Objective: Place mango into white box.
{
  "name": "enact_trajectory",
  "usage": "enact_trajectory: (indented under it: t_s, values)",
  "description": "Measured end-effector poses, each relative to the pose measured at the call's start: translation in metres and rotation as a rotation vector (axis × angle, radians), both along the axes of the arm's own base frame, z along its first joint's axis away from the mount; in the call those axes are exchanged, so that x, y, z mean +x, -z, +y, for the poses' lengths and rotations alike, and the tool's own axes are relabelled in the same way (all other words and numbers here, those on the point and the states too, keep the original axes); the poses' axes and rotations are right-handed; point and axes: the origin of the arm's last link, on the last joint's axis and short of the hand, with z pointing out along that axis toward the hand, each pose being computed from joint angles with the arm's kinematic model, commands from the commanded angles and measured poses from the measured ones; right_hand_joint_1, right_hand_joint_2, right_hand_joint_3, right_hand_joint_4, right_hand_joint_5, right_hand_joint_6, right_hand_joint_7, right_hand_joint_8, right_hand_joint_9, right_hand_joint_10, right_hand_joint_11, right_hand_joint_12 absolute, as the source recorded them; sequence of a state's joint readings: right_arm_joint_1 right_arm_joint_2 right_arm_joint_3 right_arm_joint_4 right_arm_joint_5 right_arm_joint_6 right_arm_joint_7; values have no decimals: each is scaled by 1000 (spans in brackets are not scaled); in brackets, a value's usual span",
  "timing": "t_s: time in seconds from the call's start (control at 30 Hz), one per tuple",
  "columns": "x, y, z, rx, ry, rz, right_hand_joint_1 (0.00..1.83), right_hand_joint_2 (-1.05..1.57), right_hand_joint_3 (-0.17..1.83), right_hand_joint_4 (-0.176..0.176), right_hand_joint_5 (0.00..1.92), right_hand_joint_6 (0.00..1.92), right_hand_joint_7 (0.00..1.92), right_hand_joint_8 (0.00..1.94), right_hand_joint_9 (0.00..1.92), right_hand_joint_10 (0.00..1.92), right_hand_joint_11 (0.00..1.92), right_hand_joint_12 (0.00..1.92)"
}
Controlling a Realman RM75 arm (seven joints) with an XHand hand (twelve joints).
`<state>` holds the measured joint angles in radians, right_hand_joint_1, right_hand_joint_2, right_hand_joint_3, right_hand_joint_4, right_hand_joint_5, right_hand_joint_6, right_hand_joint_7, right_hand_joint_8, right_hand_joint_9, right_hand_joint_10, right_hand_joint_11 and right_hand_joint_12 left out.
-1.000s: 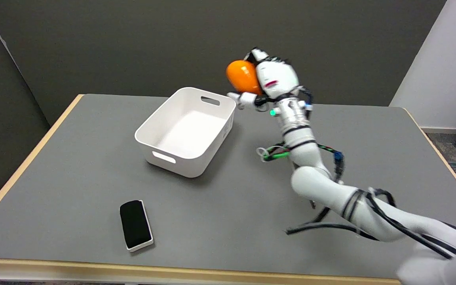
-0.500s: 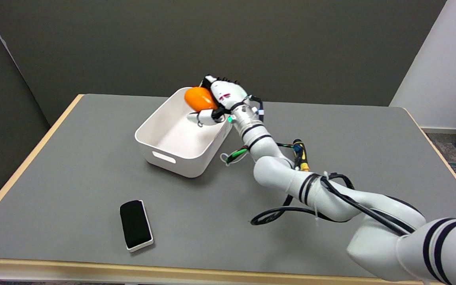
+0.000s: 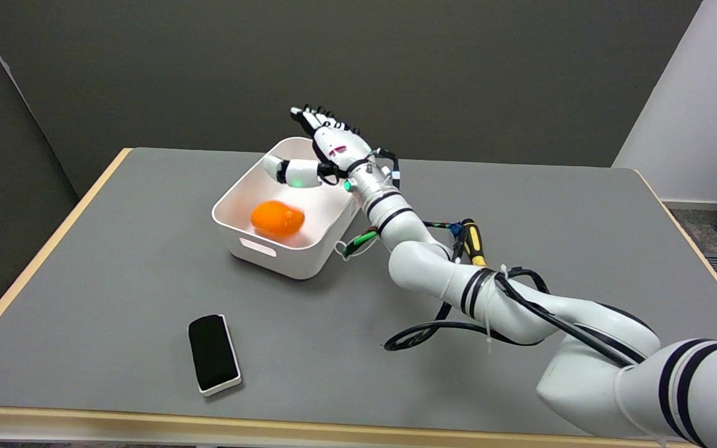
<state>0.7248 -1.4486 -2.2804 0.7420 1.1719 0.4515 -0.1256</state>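
Lying now inside the white box [image 3: 309,264] (slightly blurred), the mango [image 3: 277,219] has left the grasp. The robot hand [image 3: 327,146] hangs spread and empty above the box's far rim.

The round orange mango [image 3: 277,219] inside the white plastic box [image 3: 299,261] looks smeared at its edges, and the white right arm [image 3: 645,367] runs off the lower right corner.

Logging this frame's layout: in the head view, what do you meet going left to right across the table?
Black eraser → mango, lying in the white box → right hand, open above the box's far right side.
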Motion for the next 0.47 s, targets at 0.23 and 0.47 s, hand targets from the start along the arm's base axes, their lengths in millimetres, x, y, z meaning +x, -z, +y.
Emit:
enact_trajectory:
  t_s: [0.23, 0.47]
  values:
    - [15, -10, 6, -16, -63, -51, 208, 606, 940, 15, 79, 183, 98, 188, 36, 584, 93, 1172]
    - [37, -60, 26, -120, -182, -212, 205, 643, 947, -18, 79, 173, 109, 238, 43, 640, 98, 1188]
